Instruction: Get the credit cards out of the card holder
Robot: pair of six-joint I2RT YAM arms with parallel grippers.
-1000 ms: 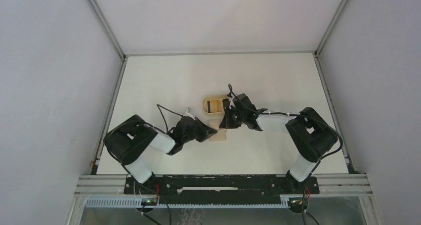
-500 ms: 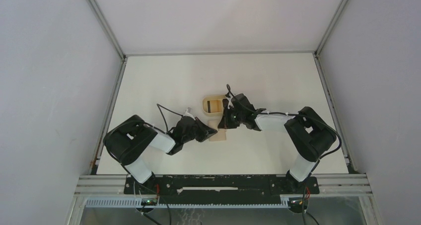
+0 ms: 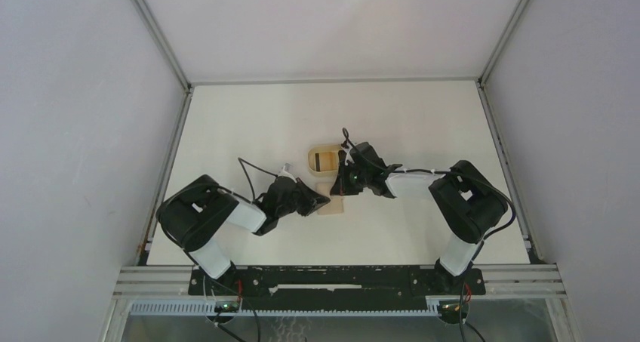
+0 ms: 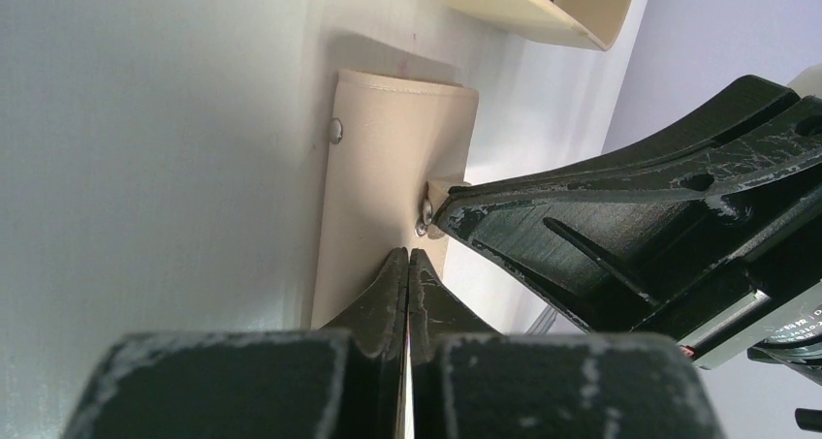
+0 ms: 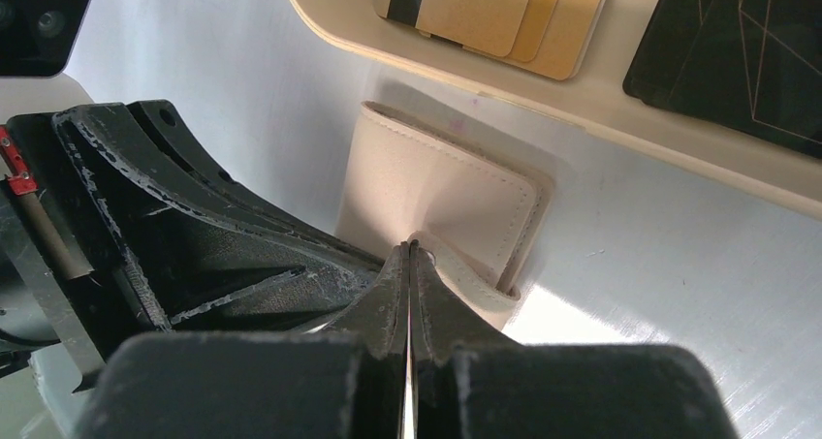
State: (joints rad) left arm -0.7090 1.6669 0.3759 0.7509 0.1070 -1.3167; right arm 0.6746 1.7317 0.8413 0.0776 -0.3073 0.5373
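The card holder [image 3: 333, 204], a beige folded wallet, lies on the white table just in front of the tray; it also shows in the left wrist view [image 4: 383, 158] and the right wrist view [image 5: 436, 182]. My left gripper [image 4: 408, 255] is shut, its tip resting on the wallet's middle. From the other side my right gripper [image 5: 409, 248] is shut, its tip against the raised closing tab [image 5: 475, 282]; nothing shows between its fingers. The credit cards lie in the tray: tan ones with a dark stripe [image 5: 480, 8] and a black one [image 5: 737, 56].
The oval tan wooden tray [image 3: 312, 159] sits directly behind the wallet, its rim [image 5: 601, 109] close to my right fingertips. Both arms meet over the wallet at the table's middle. Metal frame rails run along the left [image 3: 170, 168] and right [image 3: 504, 168] edges.
My right arm has crept slightly to the left toward the wallet. The left arm and the wallet have stayed where they were.
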